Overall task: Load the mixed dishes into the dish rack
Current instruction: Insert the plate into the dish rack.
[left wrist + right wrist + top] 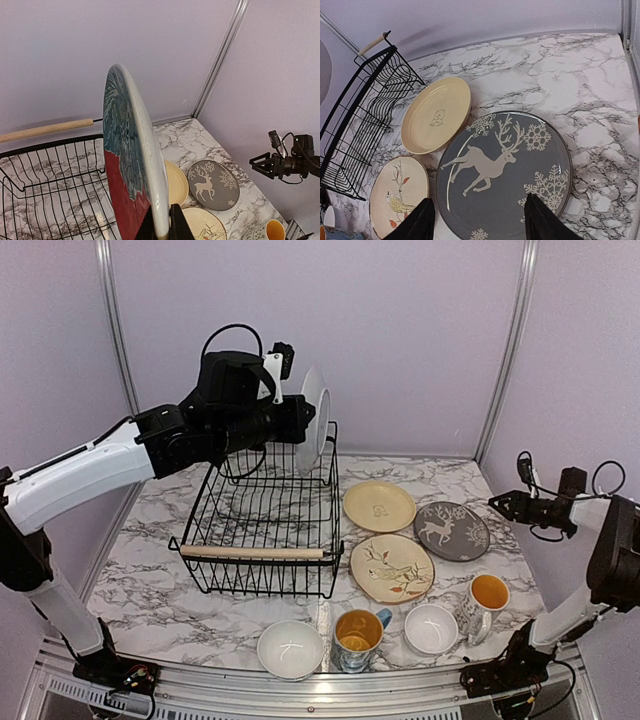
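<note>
My left gripper [300, 422] is shut on the rim of a plate [314, 418] with a red and teal face and a pale back. It holds the plate on edge above the far right end of the black wire dish rack [255, 552]. In the left wrist view the fingers [179, 222] pinch the plate [131, 165]. My right gripper [502, 505] is open and hovers over the grey reindeer plate [505, 170], touching nothing. The pale yellow plate [379, 505], the cream bird plate [391, 567], two white bowls [290, 648] [431, 628] and two yellow-lined mugs [357, 633] [487, 598] lie on the table.
The rack has nothing in it and stands left of centre, with its second wooden handle [45, 130] at the far side. The bowls and mugs line the near edge. Walls with metal posts [505, 350] close the back and sides.
</note>
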Tool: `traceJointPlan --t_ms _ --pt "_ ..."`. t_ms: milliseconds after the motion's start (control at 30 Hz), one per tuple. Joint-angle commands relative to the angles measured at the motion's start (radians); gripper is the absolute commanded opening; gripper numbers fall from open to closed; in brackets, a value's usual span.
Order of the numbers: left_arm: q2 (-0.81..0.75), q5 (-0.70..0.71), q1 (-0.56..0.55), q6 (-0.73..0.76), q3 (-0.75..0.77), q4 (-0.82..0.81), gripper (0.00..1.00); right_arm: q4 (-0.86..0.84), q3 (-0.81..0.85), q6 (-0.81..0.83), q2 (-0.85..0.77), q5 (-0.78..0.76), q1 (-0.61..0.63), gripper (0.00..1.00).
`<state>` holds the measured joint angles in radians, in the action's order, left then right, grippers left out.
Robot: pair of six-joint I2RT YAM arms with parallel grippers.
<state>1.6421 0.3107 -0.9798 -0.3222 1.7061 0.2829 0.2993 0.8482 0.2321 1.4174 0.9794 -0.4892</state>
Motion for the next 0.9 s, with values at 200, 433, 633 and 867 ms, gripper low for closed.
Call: traceJointPlan --t_ms 200,433,633,867 --pt "-0.154 -0.022 0.121 -0.19 -0.254 -0.312 0.0 -0.013 0.003 0.086 0.046 0.042 -0.005 0.58" --pt "-0.095 -0.199 0.194 -0.228 -0.312 -0.426 0.0 0.008 0.011 0.135 0.062 0.061 0.014 0.58" --pt "-0.021 -0.299 0.231 -0.233 -0.309 -0.493 0.0 0.049 0.034 0.173 0.095 0.043 0.047 0.58" --pt "0.066 -0.35 0.245 -0.247 -0.283 -0.561 0.0 0.027 0.006 0.144 0.048 0.047 0.065 0.58"
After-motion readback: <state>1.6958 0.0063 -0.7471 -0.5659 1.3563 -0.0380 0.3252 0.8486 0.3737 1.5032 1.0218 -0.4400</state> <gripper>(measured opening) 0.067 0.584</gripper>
